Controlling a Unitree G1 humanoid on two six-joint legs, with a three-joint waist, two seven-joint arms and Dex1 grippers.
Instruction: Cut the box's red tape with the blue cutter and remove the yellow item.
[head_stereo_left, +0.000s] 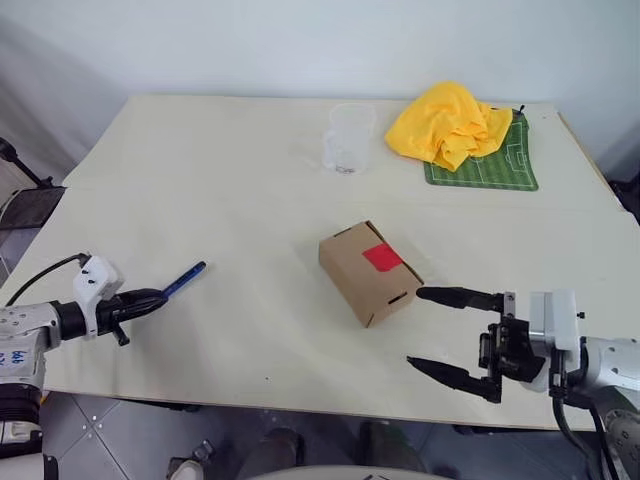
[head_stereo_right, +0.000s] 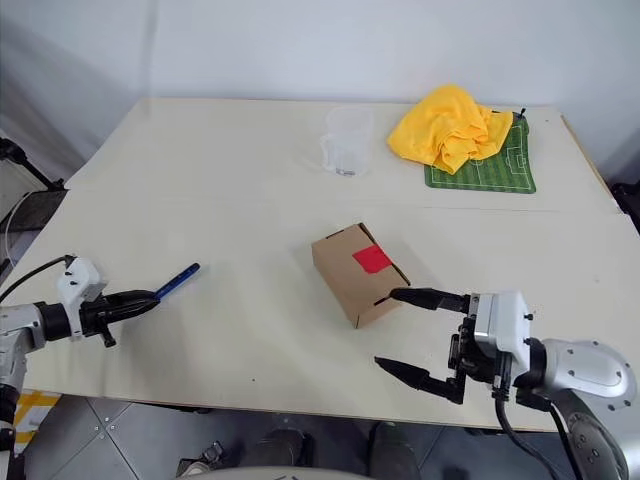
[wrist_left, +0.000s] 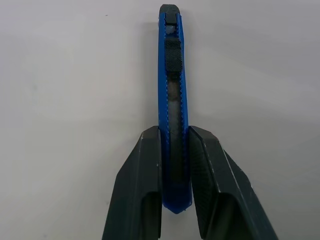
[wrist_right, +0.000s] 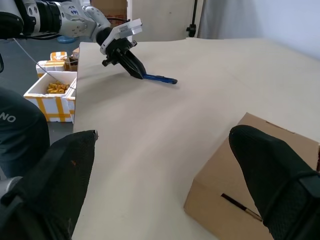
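Picking-up step now: left end effector (head_stereo_left: 150, 298) shut tight on the back end of the blue cutter (head_stereo_left: 184, 279), which lies on the tabletop (head_stereo_left: 230, 190) near its left edge. Right end effector (head_stereo_right: 405, 333) wide open with nothing in it, just beside the box (head_stereo_left: 368, 272), near the side with the little slot. Box sits in the middle of the tabletop, red tape (head_stereo_left: 382, 257) on top. Not cut yet. Yellow cloth to be seen at the back right of the table, on the green mat. Next, most likely: lift the cutter, carry it over to the box, maybe hold the box with the other end effector. Left wrist view gives the close look: both fingers (wrist_left: 145, 175) pressed on the cutter's sides. Right wrist view gives the slot up close.
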